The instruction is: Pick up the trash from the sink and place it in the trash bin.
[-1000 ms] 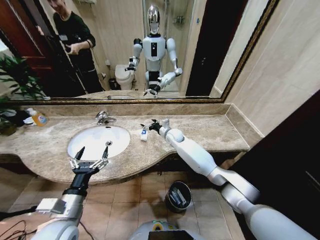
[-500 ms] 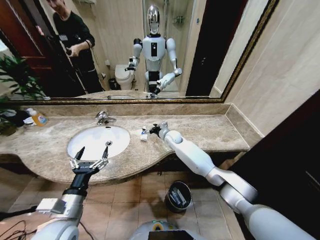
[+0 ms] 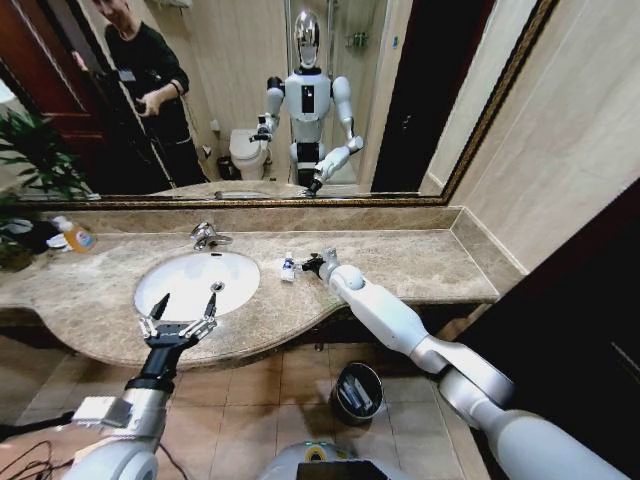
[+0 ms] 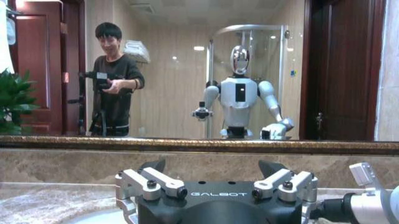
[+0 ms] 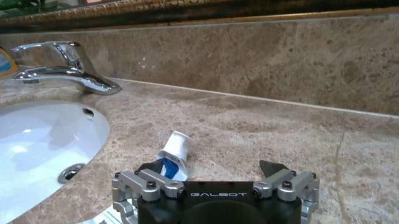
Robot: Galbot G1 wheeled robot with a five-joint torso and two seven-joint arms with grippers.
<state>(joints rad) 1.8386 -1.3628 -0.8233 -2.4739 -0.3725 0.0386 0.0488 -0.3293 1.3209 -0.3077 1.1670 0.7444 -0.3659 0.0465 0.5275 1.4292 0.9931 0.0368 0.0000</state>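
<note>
A white tube with a blue label (image 3: 288, 268) (image 5: 173, 151), a piece of the trash, lies on the marble counter just right of the sink (image 3: 195, 283) (image 5: 37, 135). My right gripper (image 3: 309, 263) (image 5: 212, 167) is open and low over the counter, and the tube's blue end lies by one finger (image 5: 153, 169). Over the sink's front rim my left gripper (image 3: 181, 312) (image 4: 212, 166) hangs open and holds nothing. The trash bin (image 3: 357, 392) stands on the tiled floor below the counter, with pale litter inside.
A chrome tap (image 3: 208, 236) (image 5: 62, 70) rises behind the basin. An orange-yellow bottle with a blue and white label (image 3: 76, 236) stands at the far left beside a plant (image 3: 30, 160). A mirror and a low marble backsplash (image 5: 249, 60) close the counter's back.
My right gripper has moved slightly lower and closer to the tube. The tube and the left arm have stayed put.
</note>
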